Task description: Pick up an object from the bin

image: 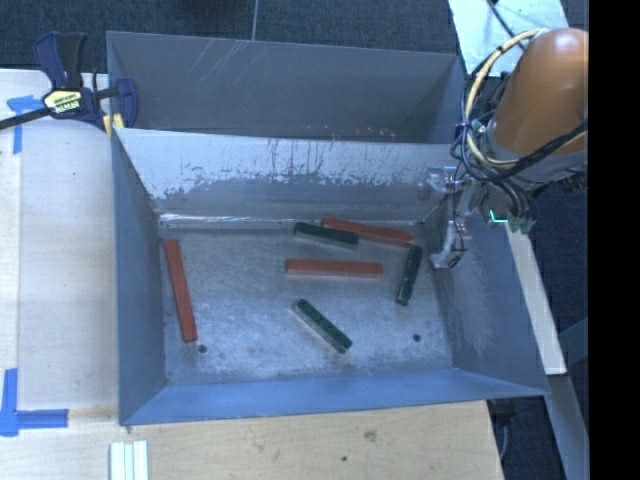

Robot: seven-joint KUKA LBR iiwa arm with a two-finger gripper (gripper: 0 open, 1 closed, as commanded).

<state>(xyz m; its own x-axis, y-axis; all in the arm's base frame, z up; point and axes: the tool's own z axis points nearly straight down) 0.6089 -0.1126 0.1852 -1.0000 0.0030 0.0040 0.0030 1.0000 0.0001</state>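
On my feed the arm [540, 93] reaches in over the right wall of the bin [300, 88], with its orange cover on top and cables [478, 78] looped beside it. The jaws hang low at the right end of the bin floor, close to the right wall. I cannot tell whether they are open or closed.

Nearest to them is the right green stick [408, 275], a short dark bar lying flat just left of the jaws. It runs almost front to back, with its far end tipped toward them, and I cannot tell if they touch it.

Along the back edge of the floor the back red stick [370, 233] and the back green stick [322, 235] overlap at their ends. The middle red stick [333, 266] lies crosswise just in front of them. The front green stick [322, 326] sits diagonally on its own. The left red stick [180, 290] lies by the left wall, well apart from the jaws.
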